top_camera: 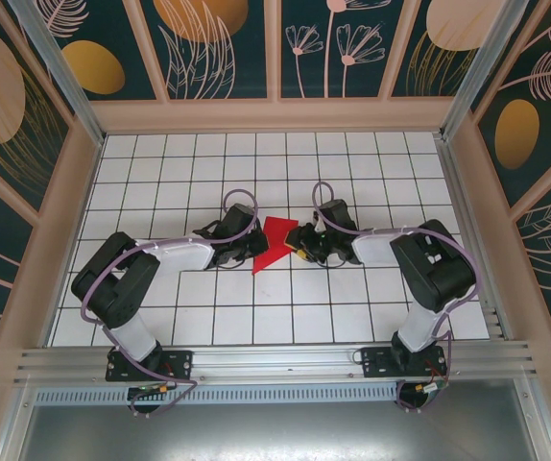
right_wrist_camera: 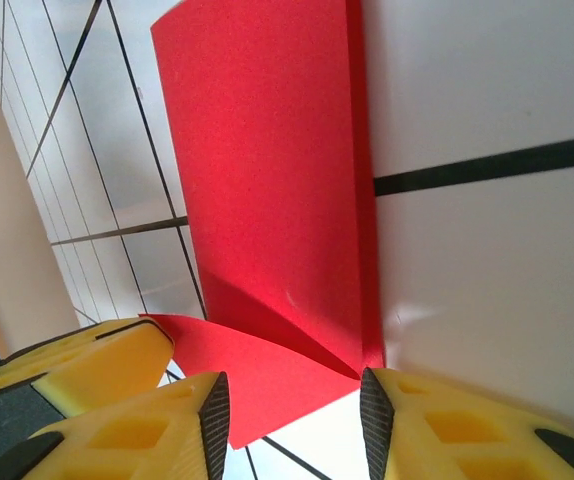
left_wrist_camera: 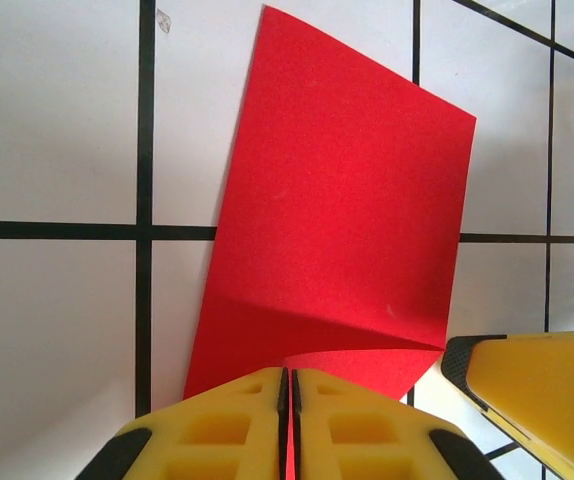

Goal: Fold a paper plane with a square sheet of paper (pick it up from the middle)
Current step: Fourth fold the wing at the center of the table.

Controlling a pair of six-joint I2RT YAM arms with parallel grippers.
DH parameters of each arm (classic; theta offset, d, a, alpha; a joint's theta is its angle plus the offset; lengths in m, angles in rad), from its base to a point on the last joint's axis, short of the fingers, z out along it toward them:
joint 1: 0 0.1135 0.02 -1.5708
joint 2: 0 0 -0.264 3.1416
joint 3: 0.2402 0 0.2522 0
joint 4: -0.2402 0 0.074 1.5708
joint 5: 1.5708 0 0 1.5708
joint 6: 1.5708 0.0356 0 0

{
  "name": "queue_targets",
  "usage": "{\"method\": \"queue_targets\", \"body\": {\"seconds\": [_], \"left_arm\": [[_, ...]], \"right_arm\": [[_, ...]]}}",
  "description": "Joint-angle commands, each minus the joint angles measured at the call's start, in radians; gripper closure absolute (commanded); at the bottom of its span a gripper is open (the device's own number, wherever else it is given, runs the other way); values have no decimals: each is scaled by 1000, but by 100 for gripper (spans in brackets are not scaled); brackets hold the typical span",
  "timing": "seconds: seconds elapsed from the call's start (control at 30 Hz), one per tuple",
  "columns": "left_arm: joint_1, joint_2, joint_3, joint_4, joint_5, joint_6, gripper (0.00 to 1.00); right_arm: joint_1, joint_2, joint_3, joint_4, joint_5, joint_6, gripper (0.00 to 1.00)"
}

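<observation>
The square sheet of paper (top_camera: 275,238) is bright red and lies folded over on the white grid table, between the two grippers. In the left wrist view the sheet (left_wrist_camera: 347,210) stretches away from me, with a near flap curling up off it. My left gripper (left_wrist_camera: 290,376) is shut on that flap, and a thin red edge shows between its yellow fingers. From the top, the left gripper (top_camera: 255,250) sits at the sheet's left edge. My right gripper (right_wrist_camera: 292,405) stands open, its fingers either side of the sheet's (right_wrist_camera: 267,180) lifted near corner. The right gripper (top_camera: 296,247) meets the sheet's right edge.
One yellow finger (left_wrist_camera: 537,390) of the right gripper reaches in beside the sheet, close to my left fingers. The left gripper's fingers (right_wrist_camera: 77,365) show beside the right gripper. Wooden walls (top_camera: 275,115) enclose the grid table (top_camera: 285,307).
</observation>
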Motion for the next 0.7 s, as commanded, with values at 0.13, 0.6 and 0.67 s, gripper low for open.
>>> {"method": "queue_targets", "body": {"seconds": [0.13, 0.6, 0.67], "left_arm": [[-3, 7, 15, -7, -15, 10, 86], [-2, 6, 8, -21, -35, 1, 86], [-3, 6, 7, -21, -36, -1, 86]], "right_arm": [[5, 31, 41, 3, -16, -4, 59], [5, 3, 42, -51, 60, -7, 58], [5, 11, 48, -47, 50, -11, 59]]}}
